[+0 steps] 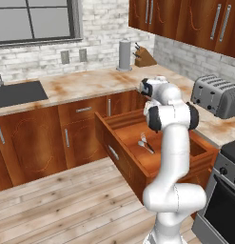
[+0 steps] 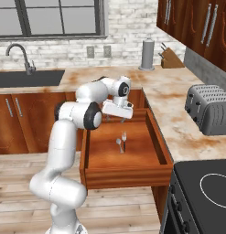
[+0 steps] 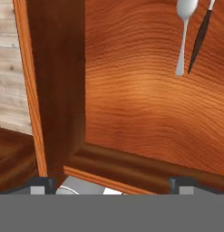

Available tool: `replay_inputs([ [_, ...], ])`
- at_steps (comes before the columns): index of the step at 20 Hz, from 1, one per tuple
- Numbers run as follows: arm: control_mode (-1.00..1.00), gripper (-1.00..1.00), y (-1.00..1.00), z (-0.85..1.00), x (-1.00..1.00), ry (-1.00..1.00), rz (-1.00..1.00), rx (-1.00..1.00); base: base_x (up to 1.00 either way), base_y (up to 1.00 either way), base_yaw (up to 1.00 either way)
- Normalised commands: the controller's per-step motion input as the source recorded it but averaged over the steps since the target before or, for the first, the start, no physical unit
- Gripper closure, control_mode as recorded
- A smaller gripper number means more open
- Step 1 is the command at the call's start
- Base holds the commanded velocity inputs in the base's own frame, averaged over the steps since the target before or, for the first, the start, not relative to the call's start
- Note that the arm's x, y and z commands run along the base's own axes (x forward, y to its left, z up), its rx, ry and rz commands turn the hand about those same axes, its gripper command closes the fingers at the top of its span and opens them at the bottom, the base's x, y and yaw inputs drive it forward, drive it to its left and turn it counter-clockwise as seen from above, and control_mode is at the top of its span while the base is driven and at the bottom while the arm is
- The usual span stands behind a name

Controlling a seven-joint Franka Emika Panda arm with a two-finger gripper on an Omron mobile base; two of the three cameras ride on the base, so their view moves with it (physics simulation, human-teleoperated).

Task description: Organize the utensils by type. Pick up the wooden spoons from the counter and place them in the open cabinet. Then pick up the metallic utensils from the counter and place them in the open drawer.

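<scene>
Reddish-brown wood of the open drawer (image 2: 128,153) lies under the gripper (image 2: 118,111), whose jaws stand wide with nothing between them. On the drawer floor the silver teaspoon (image 3: 183,36) and dark-handled fork (image 3: 200,38) rest just beside each other, long axes at a slight angle, handles toward the hand; in the hand view they lie at about one o'clock. Both metallic utensils look delivered, so the coming move, I judge, is a withdrawal up over the drawer's back wall toward the counter (image 2: 174,91)
</scene>
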Motion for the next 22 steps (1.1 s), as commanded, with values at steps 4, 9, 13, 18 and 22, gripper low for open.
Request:
replay_inputs([
  [4, -1.00, -1.00, 0.33, 0.55, -0.85, 0.00, -0.22, 0.00, 0.00, 0.00, 0.00],
  [9, -1.00, -1.00, 0.36, 0.58, -0.77, 0.00, -0.21, 0.00, 0.00, 0.00, 0.00],
  [13, -1.00, -1.00, 0.39, 0.69, -0.30, 0.00, -0.17, -0.01, 0.00, 0.00, 0.00],
  [18, -1.00, -1.00, 0.30, 0.64, -0.21, 0.06, -0.13, -0.04, 0.00, 0.00, 0.00],
  [22, -1.00, -1.00, 0.22, 0.29, 0.00, 0.24, -0.10, -0.08, 0.00, 0.00, 0.00],
])
